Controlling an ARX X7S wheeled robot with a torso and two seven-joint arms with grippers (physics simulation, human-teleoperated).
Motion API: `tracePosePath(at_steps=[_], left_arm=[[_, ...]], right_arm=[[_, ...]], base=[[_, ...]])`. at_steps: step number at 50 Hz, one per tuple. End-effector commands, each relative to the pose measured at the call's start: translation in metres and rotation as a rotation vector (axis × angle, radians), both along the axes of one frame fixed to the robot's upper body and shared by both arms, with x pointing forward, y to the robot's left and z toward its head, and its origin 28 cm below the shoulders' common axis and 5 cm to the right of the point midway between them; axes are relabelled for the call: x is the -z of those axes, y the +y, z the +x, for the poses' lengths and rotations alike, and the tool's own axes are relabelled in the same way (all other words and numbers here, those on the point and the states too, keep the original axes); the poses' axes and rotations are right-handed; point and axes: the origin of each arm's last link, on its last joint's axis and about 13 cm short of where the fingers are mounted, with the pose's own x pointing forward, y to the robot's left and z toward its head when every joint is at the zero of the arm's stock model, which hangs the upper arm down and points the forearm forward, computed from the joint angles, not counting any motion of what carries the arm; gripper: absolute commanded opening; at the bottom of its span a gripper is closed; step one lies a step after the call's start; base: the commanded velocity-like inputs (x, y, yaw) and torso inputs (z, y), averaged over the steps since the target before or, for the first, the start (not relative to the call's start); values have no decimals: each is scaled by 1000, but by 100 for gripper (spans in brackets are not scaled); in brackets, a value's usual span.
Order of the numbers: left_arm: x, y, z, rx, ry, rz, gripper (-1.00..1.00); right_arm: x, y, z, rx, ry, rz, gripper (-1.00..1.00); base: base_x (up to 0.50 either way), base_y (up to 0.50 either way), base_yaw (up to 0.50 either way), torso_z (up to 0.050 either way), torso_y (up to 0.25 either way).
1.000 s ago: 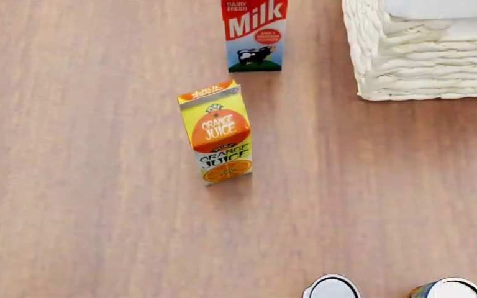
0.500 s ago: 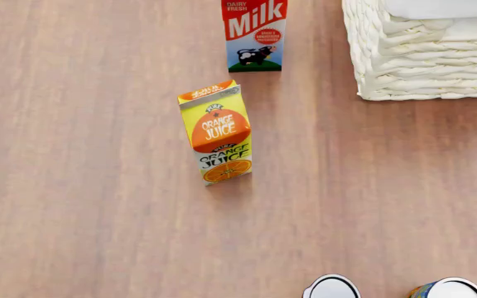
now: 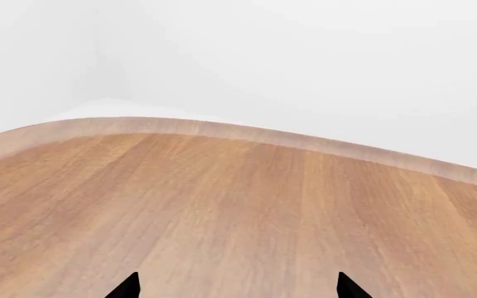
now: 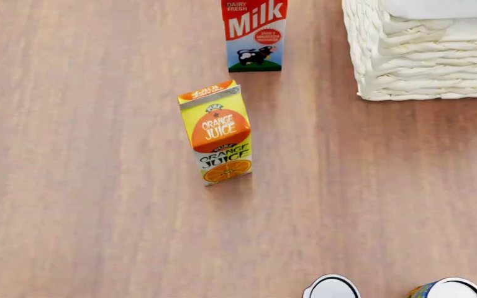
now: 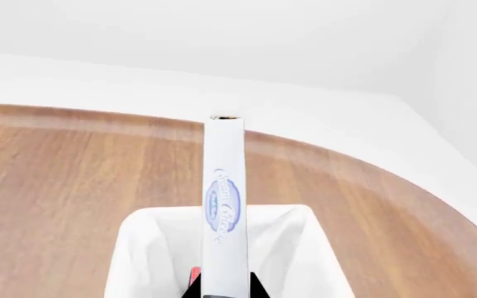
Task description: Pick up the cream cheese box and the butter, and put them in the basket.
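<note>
Wood-grain tabletop (image 4: pixel 97 217) fills the head view, which is identical across the last second: orange juice carton (image 4: pixel 215 133), milk carton (image 4: pixel 254 34) and the wicker basket (image 4: pixel 425 59) have not shifted, and neither arm shows there. So any motion is slow at most, and the task looks to be paused at the release.

Only the right wrist view shows the work in hand. Right gripper (image 5: pixel 222 292) has its jaws closed on the cream cheese box (image 5: pixel 224 205), held edge-on and extending straight out from the jaws, directly over the basket's white-lined opening (image 5: pixel 151 248). A sliver of red just beside the jaws, down in the lining, may be the butter (image 5: pixel 194 275), though too little shows to be sure. If so, letting go of the box would finish the job.

Left gripper (image 3: pixel 236 288) hovers with jaws set wide and nothing between them, bare tabletop ahead.
</note>
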Motion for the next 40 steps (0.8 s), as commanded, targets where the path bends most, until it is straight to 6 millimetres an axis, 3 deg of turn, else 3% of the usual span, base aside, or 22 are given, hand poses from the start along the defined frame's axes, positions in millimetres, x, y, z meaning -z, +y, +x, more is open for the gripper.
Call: tracePosePath(at_steps=[1, 40], left_arm=[[0, 0, 0, -1, -2, -1, 100], [0, 0, 0, -1, 0, 0, 100]], right_arm=[[11, -4, 7, 18, 19, 6, -100], [39, -7, 25, 28, 110, 23, -100]], base=[[0, 0, 0, 0, 0], [0, 0, 0, 0, 1]])
